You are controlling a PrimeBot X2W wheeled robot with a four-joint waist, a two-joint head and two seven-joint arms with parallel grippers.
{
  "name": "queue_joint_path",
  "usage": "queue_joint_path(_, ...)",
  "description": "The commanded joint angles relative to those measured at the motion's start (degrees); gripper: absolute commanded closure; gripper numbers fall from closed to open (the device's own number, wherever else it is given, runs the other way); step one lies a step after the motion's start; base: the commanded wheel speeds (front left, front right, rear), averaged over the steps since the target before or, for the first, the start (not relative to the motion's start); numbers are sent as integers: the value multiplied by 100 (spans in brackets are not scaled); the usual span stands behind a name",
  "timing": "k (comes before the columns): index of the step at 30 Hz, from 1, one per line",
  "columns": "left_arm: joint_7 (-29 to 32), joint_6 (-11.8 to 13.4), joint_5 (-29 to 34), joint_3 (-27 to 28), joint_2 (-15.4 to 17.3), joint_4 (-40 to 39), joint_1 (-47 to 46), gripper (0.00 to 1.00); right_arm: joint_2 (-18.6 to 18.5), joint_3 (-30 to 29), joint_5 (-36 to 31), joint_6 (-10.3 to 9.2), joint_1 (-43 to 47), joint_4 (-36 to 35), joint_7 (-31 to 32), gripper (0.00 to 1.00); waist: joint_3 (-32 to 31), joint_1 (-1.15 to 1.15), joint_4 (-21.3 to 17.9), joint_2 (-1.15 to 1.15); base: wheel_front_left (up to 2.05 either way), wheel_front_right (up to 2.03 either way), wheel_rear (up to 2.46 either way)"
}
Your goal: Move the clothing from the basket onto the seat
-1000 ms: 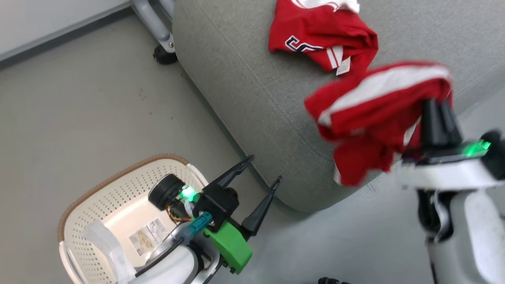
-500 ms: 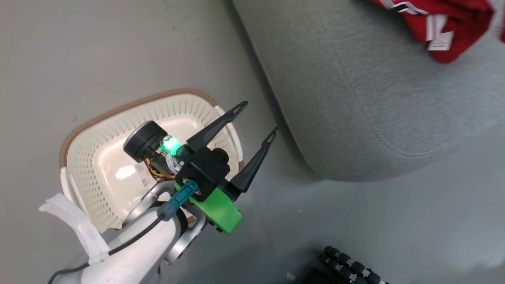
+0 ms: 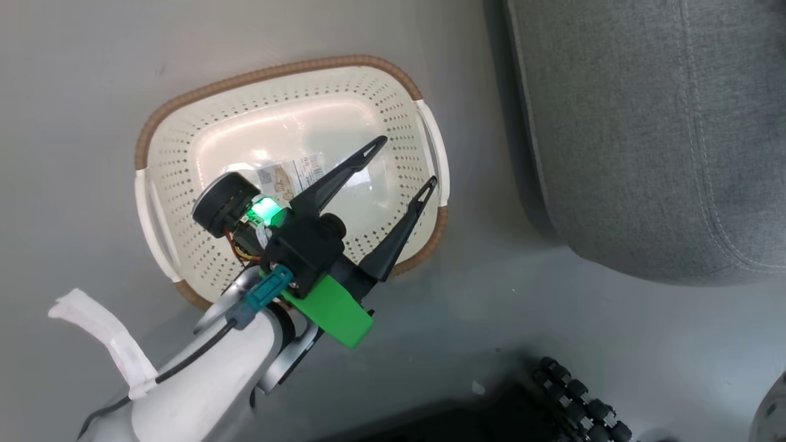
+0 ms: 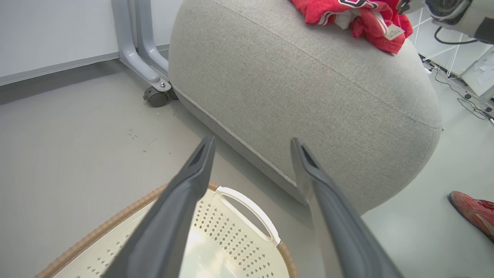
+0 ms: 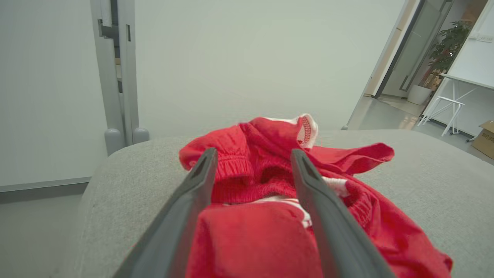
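The cream perforated basket [image 3: 276,69] stands on the floor, with a paper label on its bottom. My left gripper [image 3: 408,161] hangs open above its right half, fingers spread and nothing between them. In the left wrist view the left gripper [image 4: 251,143] points over the basket's handle [image 4: 247,204] toward the grey seat [image 4: 308,77], where red clothing [image 4: 347,11] lies on top. My right gripper [image 5: 252,152] is open low over the seat [image 5: 424,162]. A heap of red clothing [image 5: 270,135] lies on the cushion between and beneath its fingers.
The seat [image 3: 645,123] rises just right of the basket. A grey frame leg with a caster [image 4: 156,96] stands behind the seat. A person's red shoe [image 4: 474,212] is on the floor at the right, with cables [image 4: 455,88] beyond. A black ridged part [image 3: 577,393] lies near me.
My right gripper has opened, and the red striped garment it held now lies on the seat. The head camera has swung down toward the basket. The left gripper stays open.
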Motion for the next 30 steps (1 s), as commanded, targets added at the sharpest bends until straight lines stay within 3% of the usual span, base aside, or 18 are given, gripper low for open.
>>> queue_joint_path(1,-129,-12,-66,26,-68,56,54,0,123,54,-94,-7,321,-251,-17,0,-338,-2,126,0,0,0,0)
queue_joint_path(4,-376,49,-259,115,-181,292,252,0,487,420,-157,-7,1017,-708,-16,0,-842,-2,176,0,0,0,0)
queue_joint_path(9,-823,195,-580,323,-405,779,648,0,741,1264,-101,-7,2100,-1027,-17,0,-1799,-2,332,0,0,0,0)
queue_joint_path(15,-1077,404,-819,725,-672,1385,1265,0,806,2361,101,-7,3084,-983,-17,0,-2850,-2,724,0,0,0,0)
queue_joint_path(19,-1096,567,-747,1371,-935,1460,1846,0,851,2921,286,-7,3613,-1030,-17,0,-3539,-2,1007,0,0,0,0)
queue_joint_path(23,-1093,630,-460,2074,-1183,1273,2596,0,755,3257,244,-7,4081,-1144,-17,0,-4130,-2,1201,0,0,0,0)
queue_joint_path(30,-1088,534,249,3167,-1481,849,3644,0,832,3229,203,-7,4756,-1514,-16,0,-4727,-2,1282,0,0,0,0)
